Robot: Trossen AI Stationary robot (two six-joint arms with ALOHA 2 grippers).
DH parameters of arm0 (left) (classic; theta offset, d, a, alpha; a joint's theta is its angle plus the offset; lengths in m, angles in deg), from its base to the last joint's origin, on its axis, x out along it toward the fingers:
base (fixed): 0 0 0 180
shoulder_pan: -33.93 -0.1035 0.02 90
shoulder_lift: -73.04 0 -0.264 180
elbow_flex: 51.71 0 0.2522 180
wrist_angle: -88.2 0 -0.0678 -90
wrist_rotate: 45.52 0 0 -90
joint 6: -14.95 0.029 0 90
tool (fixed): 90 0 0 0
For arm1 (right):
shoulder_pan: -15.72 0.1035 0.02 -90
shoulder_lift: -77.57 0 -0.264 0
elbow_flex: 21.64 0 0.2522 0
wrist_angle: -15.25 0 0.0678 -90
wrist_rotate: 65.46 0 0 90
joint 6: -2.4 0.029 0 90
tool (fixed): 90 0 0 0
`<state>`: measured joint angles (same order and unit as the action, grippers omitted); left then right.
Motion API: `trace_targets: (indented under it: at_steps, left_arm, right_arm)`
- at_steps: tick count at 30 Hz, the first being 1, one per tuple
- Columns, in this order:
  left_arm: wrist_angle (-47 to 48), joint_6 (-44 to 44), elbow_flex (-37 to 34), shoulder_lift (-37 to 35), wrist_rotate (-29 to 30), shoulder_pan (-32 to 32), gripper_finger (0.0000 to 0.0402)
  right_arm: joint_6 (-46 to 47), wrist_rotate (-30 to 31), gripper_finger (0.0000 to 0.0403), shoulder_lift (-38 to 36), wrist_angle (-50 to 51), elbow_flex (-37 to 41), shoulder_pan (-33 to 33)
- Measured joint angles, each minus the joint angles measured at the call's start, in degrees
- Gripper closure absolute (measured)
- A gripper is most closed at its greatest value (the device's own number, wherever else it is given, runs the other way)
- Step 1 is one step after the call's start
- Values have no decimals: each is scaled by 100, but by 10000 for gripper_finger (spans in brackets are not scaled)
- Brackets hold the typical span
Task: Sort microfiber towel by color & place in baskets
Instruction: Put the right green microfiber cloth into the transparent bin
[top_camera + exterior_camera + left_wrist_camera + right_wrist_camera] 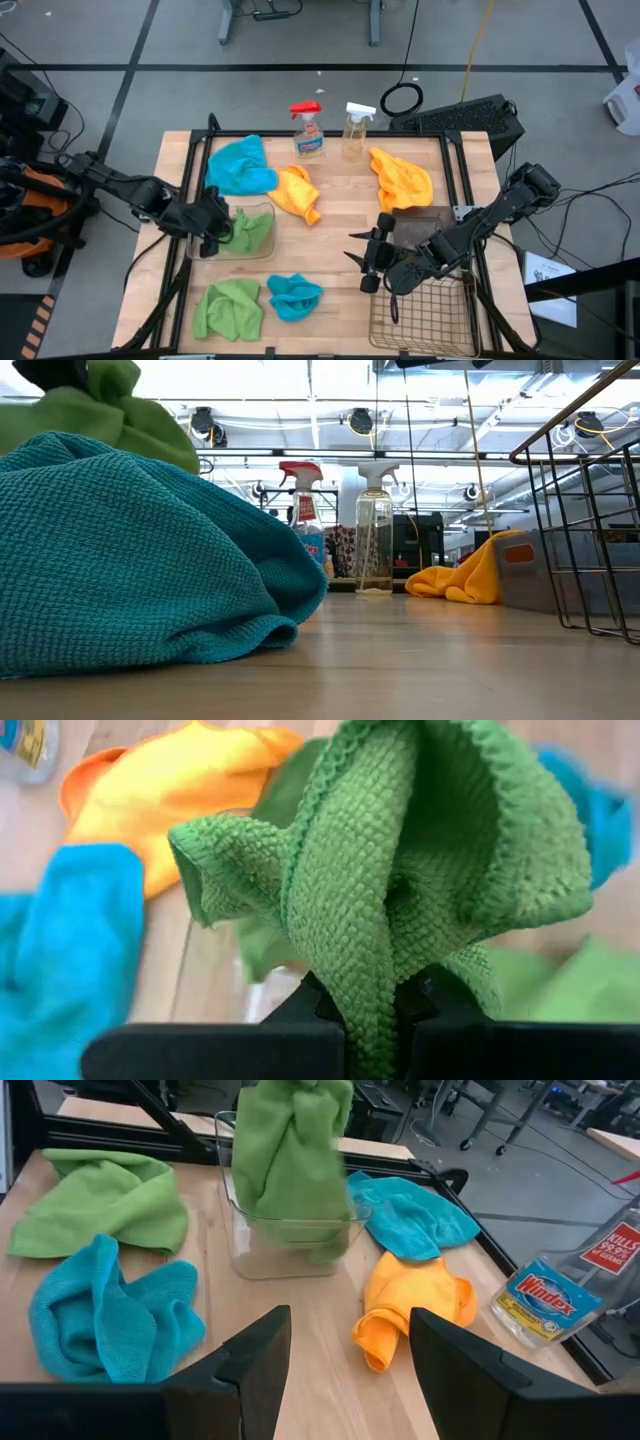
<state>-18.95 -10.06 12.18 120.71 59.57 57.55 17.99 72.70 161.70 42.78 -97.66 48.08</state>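
My left gripper (212, 228) is shut on a bright green towel (290, 1160) above the clear plastic tub (262, 250). My right gripper (350, 1370) is open and holds nothing; it hovers over bare wood left of the dark grey bin (420, 228) and the wire-mesh basket (420, 310). Lying crumpled on the table are a second green towel (228, 308), two turquoise towels (293, 295) (240, 165) and two orange-yellow towels (295, 192) (400, 178). My left gripper pinches the green towel between its two fingers on a bunched fold (365, 990) of several layers. The fingers come slanting down from the table's left. The towel hangs below them, slack, and its lower end (300, 1230) is inside the clear tub.
Two spray bottles (308, 130) (357, 132) stand at the far edge. A black frame runs along the table's left and right sides. Bare wood shows in the middle (335, 235), between the tub and the grey bin.
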Motion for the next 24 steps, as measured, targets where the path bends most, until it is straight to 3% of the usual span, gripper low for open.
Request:
trace_targets:
  at_steps: [16, 24]
  left_arm:
    - [3, 2727, 0, 1387, -163, 2, 384]
    - [11, 2851, -4, 2024, -156, 2, 384]
  right_arm:
    - [-25, -16, 206, 0, 49, 4, -85]
    - [17, -20, 206, 2, 103, 4, -85]
